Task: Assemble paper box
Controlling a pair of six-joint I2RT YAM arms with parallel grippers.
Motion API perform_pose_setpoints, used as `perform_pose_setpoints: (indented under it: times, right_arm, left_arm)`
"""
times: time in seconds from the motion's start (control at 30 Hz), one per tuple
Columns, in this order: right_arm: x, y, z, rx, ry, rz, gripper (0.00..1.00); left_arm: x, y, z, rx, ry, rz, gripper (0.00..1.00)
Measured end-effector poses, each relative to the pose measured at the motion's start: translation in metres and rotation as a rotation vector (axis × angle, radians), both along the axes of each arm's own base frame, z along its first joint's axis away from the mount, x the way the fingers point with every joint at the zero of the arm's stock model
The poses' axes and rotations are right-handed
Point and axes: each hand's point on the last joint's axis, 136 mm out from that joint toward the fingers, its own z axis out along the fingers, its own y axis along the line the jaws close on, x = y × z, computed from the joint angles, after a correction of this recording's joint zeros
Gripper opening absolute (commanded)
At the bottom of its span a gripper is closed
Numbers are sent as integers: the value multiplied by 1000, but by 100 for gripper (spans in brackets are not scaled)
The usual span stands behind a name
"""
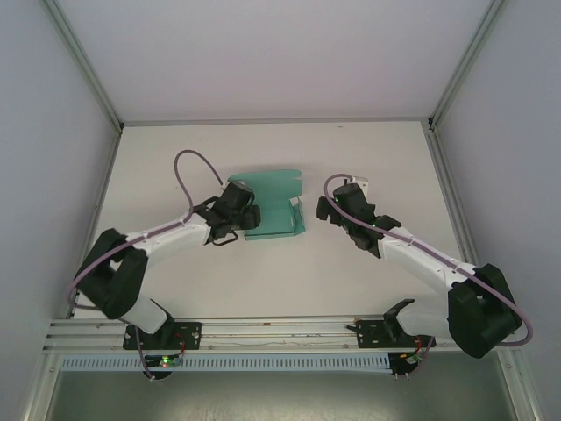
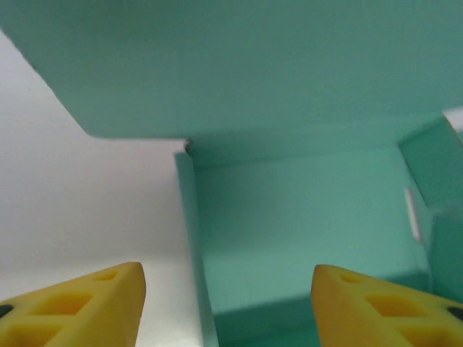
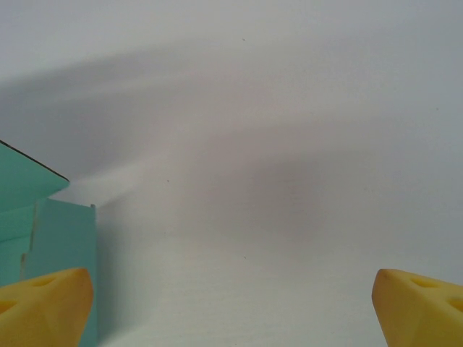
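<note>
Firstly, we list the worktop (image 1: 280, 281): white, matt, bare along its near half. Next, the paper box (image 1: 272, 206): teal-green card, partly folded, lying around the middle of the worktop between the two arms. Its base is flat, its side walls are raised, and a broad round-cornered flap spreads toward the far side. Then we enter the left end effector (image 2: 228, 285): at the box's left edge, its yellow fingers (image 2: 87, 303) are spread. The raised left wall stands between them, pinched by neither. Lastly, the right end effector (image 3: 231, 289): spread wide, just right of the box, holding nothing, over bare worktop.
</note>
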Motion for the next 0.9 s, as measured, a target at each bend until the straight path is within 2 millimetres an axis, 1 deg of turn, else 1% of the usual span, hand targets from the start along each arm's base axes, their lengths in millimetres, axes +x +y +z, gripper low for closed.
perform_pose_setpoints:
  times: [0.07,0.17,0.37,0.4,0.47,0.57,0.63,0.7,0.9]
  right_arm:
    - [-1,-2,-6,-1,11,-6,99]
    - [1,-3,-10,8,19,-20,98]
    - [6,-5,-18,23,38,-32,98]
    - [7,-5,-20,23,44,-32,98]
    - [7,-3,-24,29,53,-29,98]
    - [10,2,-23,54,42,-16,98]
    - [12,6,-21,75,30,-3,98]
    - [11,10,-22,93,31,13,98]
    - [7,23,-23,152,57,77,98]
  left_arm:
    - [8,2,-7,43,6,23,48]
    - [12,3,-15,101,20,36,44]
    - [9,12,-24,205,43,53,41]
    - [8,13,-27,211,51,53,40]
    - [6,15,-34,224,71,53,33]
    - [3,15,-47,240,100,53,15]
    - [2,15,-54,249,113,53,8]
    - [4,12,-53,238,105,53,1]
    - [10,9,-47,227,79,60,0]
